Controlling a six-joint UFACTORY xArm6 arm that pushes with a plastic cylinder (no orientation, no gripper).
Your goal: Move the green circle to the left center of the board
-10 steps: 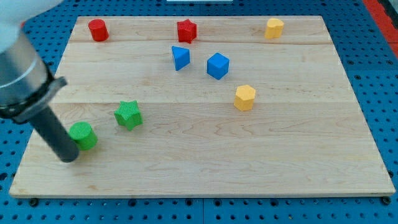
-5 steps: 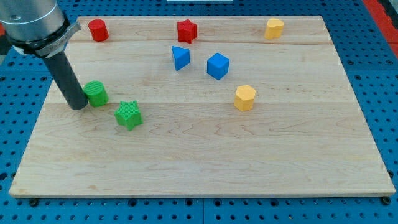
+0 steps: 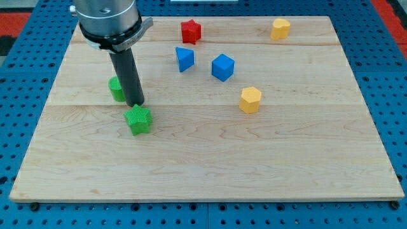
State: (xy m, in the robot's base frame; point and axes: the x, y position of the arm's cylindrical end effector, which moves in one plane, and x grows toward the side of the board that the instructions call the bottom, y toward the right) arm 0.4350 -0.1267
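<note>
The green circle (image 3: 116, 88) is a short green cylinder at the board's left, about mid-height, partly hidden behind my rod. My tip (image 3: 135, 104) rests on the board just right of the circle and just above the green star (image 3: 138, 119). Whether the rod touches the circle cannot be told. The rod rises up and left to the grey arm body at the view's top.
A red star (image 3: 191, 30) and a yellow block (image 3: 280, 28) sit near the top edge. A blue triangle (image 3: 184, 58), a blue cube (image 3: 222, 67) and a yellow hexagon (image 3: 250, 99) sit mid-board. The wooden board (image 3: 210, 172) lies on a blue pegboard.
The green circle moved up the board's left side. My tip went from the circle's left to its right, and the green star shifted slightly right. The arm now hides the red cylinder.
</note>
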